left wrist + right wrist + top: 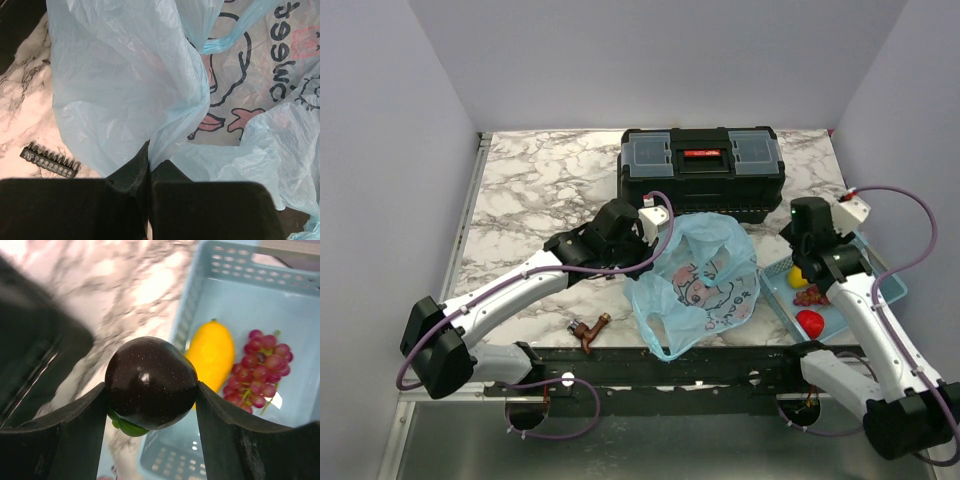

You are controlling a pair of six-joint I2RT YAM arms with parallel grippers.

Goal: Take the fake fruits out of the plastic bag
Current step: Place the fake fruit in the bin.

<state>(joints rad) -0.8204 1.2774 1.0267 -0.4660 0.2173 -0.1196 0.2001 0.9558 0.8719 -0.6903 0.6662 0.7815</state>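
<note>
The light-blue plastic bag [700, 285] lies crumpled at the table's front middle. My left gripper [655, 235] is shut on a fold of the plastic bag [125, 90], its jaws pinched together on the film [149, 160]. My right gripper [151, 386] is shut on a dark, near-black round fruit [150, 375] with a green leaf, held above the left edge of the blue basket [240, 285]. Inside the basket lie a yellow fruit [212, 355] and a bunch of reddish grapes [262, 370]. From above, the right gripper [800, 250] hides the dark fruit.
A black toolbox [700, 172] stands behind the bag. The blue basket [895, 285] at the right also holds a red round fruit [810, 322]. A small brown object [588, 330] lies near the front edge, and a strip of bits [50, 160] lies by the bag.
</note>
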